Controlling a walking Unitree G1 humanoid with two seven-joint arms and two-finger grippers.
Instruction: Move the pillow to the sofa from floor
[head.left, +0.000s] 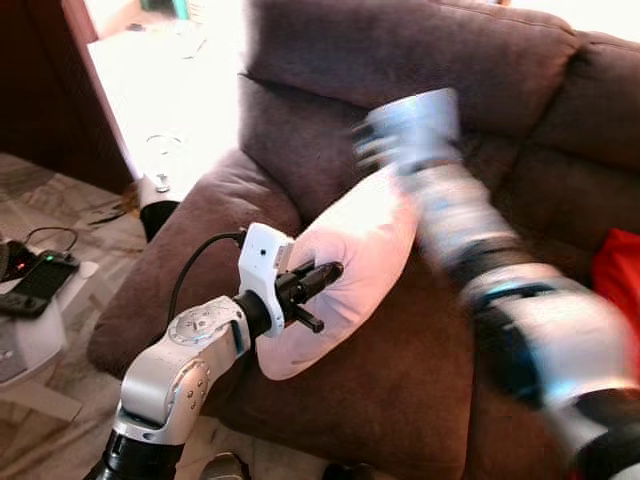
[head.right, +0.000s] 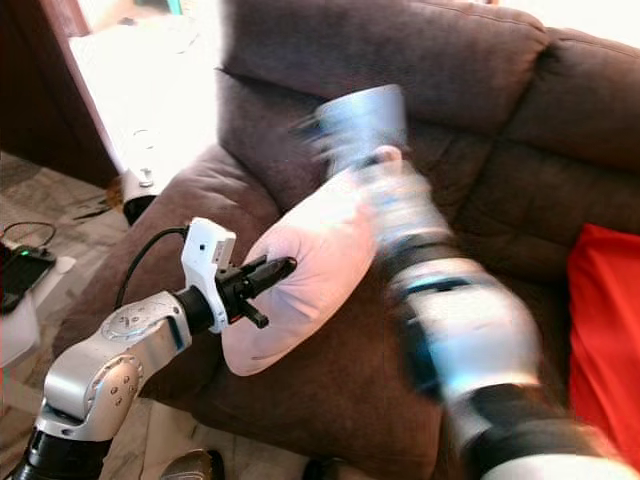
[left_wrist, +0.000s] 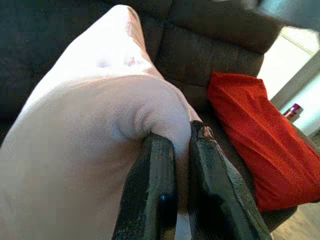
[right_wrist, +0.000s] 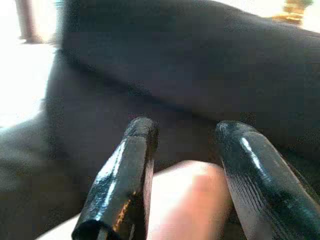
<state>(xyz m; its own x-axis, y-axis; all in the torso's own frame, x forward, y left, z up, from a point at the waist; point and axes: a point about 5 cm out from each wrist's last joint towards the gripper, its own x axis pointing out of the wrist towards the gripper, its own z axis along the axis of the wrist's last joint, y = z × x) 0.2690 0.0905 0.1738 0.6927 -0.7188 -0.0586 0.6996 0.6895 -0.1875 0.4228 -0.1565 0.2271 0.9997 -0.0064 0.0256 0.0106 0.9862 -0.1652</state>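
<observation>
Brown sofa (head.left: 400, 60) fills most of the frame, with a white pillow (head.left: 350, 270) held up at centre above its seat. At lower left, the left gripper (head.left: 318, 280) is clamped on a fold of the pillow. Above the pillow's upper end, the blurred right gripper (right_wrist: 187, 145) has its fingers apart. A red cushion (head.right: 605, 330) sits at right.

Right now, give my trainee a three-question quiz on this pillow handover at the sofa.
1. True or false: the left gripper is pinching a fold of the white pillow.
2. What colour is the cushion lying on the sofa?
3. The right gripper has its fingers: A) apart above the pillow's far end, B) clamped on the sofa's arm.

Key: 1 true; 2 red; 3 A.
</observation>
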